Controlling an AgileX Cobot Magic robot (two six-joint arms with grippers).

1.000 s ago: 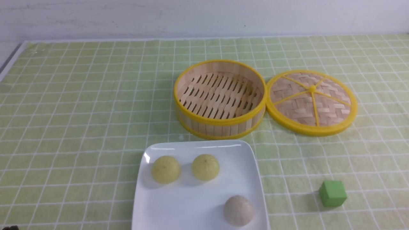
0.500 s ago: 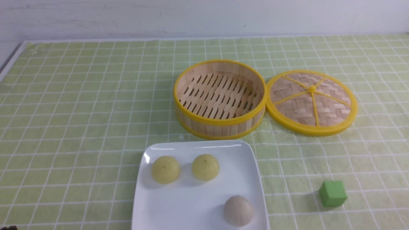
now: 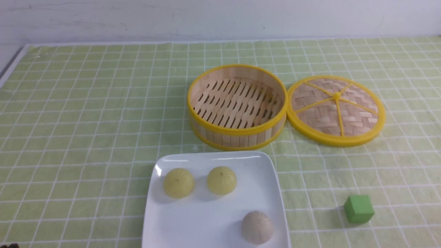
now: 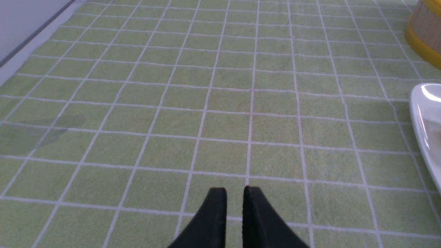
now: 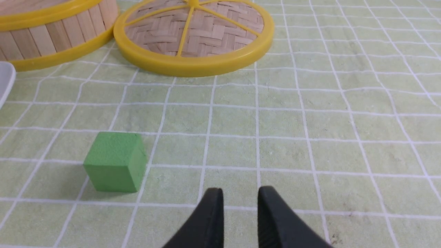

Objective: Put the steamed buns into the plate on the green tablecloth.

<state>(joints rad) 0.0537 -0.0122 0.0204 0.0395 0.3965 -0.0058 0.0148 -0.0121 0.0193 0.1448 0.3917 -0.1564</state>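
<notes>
Left gripper (image 4: 234, 193): empty above the green tablecloth (image 3: 86, 120), jaws narrowly parted.
Plate (image 3: 206, 224): carries the steamed buns (image 3: 221, 179), two yellow, one grey.
Basket (image 3: 237, 106): empty, its lid (image 3: 336, 110) alongside.
Right gripper (image 5: 240, 194): empty, slightly parted, near green cube (image 5: 115, 162).

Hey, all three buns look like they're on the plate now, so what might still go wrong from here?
The greyish bun sits close to the plate's right rim; a nudge might roll it off. The right gripper, slightly parted, hangs low beside the green cube and might knock it when moving.
</notes>
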